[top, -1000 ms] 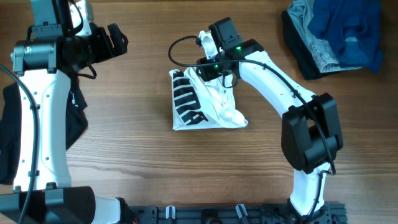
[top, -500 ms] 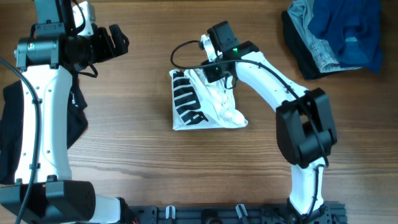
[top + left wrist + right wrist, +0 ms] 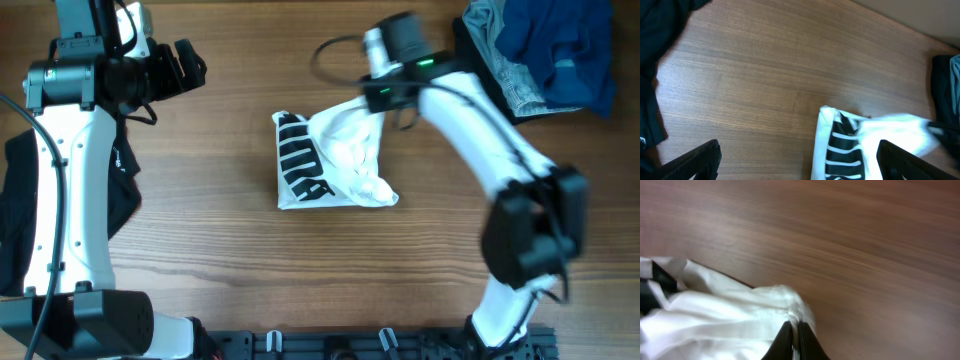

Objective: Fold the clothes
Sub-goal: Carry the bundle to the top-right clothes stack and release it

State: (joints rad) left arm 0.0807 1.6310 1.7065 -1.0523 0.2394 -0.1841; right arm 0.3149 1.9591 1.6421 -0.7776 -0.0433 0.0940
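The white T-shirt lies crumpled mid-table, its black block print facing up on the left part. My right gripper is shut on the shirt's upper right edge and stretches the fabric toward the right. In the right wrist view the jaws pinch a fold of white cloth. The left gripper hangs open high at the far left, well away from the shirt. Its wide-apart fingers frame bare wood and the shirt's printed edge. A limp black garment drapes at the left table edge.
A pile of blue and grey clothes sits at the far right corner, seen at the right edge of the left wrist view as a blue cloth. The black garment fills that view's left side. Bare wood surrounds the shirt.
The right gripper has shut on the shirt's upper edge and swung right, dragging that edge with it. The left arm has not moved.
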